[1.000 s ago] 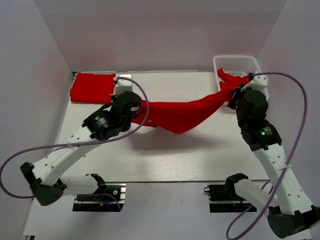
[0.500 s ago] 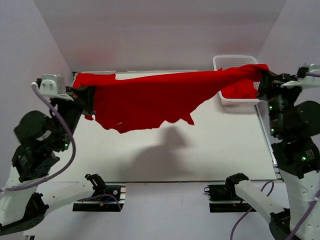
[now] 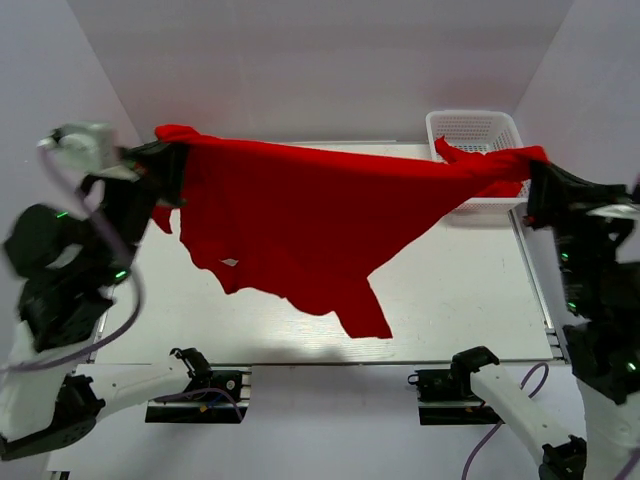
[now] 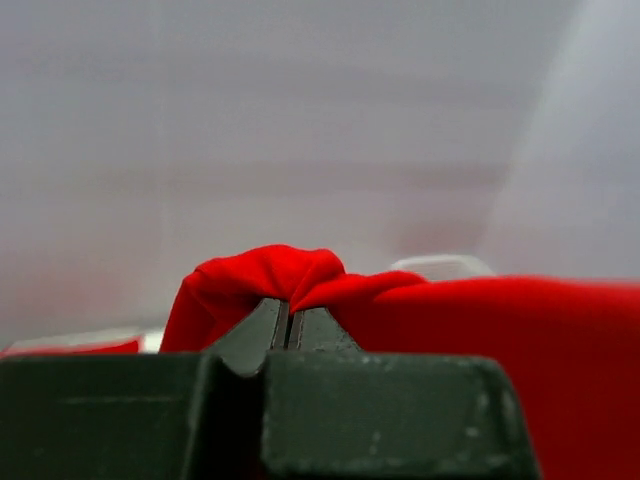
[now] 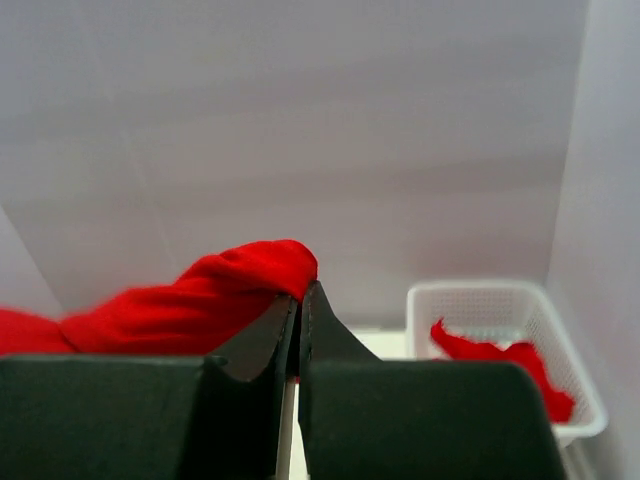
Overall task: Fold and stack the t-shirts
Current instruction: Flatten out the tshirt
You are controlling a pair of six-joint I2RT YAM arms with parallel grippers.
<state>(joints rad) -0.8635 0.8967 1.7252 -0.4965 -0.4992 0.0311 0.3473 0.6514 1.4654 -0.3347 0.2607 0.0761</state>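
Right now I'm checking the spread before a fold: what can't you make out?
- Top view: table under the shirt, covered by it.
- Top view: left arm, motion-blurred.
- Top view: basket front, crossed by the shirt; contents unclear.
- Wrist views: shirt's hang, blocked by left gripper and right gripper.

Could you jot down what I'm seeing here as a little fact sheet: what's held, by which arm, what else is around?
Held item: bright red short-sleeved cloth t-shirt, spread in the air between both arms
Left gripper: shut on one end of the t-shirt
Right gripper: shut on the other end
Basket: white plastic lattice basket at the far right corner, red cloth inside
Surface: white table below
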